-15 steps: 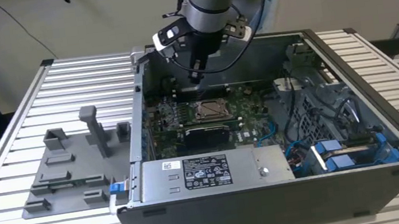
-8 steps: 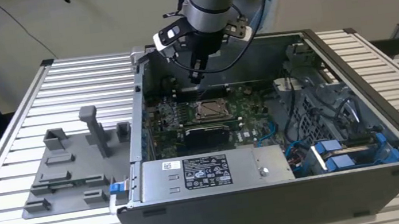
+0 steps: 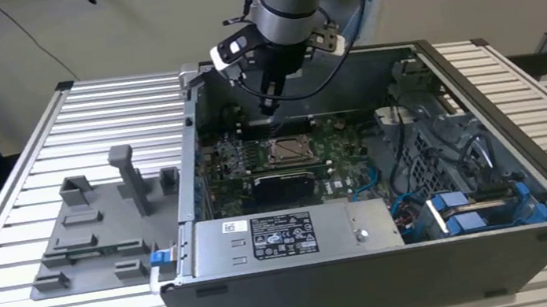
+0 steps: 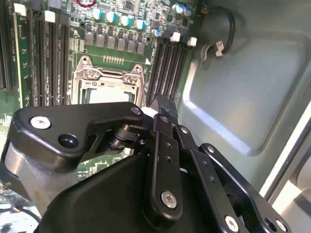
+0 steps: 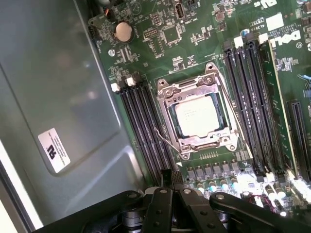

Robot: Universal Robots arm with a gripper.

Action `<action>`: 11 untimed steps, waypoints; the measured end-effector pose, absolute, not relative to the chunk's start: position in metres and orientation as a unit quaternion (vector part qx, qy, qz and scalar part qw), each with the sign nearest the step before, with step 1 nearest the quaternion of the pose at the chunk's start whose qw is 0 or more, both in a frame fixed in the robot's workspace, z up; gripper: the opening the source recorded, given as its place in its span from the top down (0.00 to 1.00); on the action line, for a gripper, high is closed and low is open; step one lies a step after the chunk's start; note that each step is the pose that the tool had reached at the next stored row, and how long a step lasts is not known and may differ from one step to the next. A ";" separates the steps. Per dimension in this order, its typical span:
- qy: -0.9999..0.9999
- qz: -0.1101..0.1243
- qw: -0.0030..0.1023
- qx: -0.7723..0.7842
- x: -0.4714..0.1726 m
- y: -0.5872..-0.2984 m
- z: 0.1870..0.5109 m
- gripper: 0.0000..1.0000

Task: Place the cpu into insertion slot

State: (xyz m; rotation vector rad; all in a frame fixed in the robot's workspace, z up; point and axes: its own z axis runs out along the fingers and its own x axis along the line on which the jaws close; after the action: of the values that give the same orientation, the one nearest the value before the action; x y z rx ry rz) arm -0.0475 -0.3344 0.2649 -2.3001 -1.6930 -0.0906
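The hand (image 3: pixel 267 108), fingers pressed together on nothing, hovers near the insertion slot (image 5: pixel 171 93), where the cpu (image 5: pixel 197 116) lies.

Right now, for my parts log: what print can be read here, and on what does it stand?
White sticker on the case wall, first wrist view: print too small to read.
Black label on the power supply, exterior view: too small to read.
cpu face, in the insertion slot: faint print, unreadable.
Motherboard: white marks and a maker's logo, left unquoted.

Silvery cpu (image 5: pixel 197 116) seated flat inside metal-framed insertion slot (image 5: pixel 190 90).
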 end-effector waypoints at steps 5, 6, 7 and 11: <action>-0.609 -0.051 0.126 -0.781 -0.048 -0.334 0.265 0.89; -0.612 -0.059 0.122 -0.779 -0.048 -0.334 0.265 0.89; -0.615 -0.066 0.117 -0.777 -0.048 -0.334 0.265 0.89; -0.624 -0.096 0.101 -0.768 -0.048 -0.334 0.265 0.89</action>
State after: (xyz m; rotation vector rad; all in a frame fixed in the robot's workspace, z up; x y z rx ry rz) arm -0.0475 -0.3343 0.2648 -2.2700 -1.8447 -0.2836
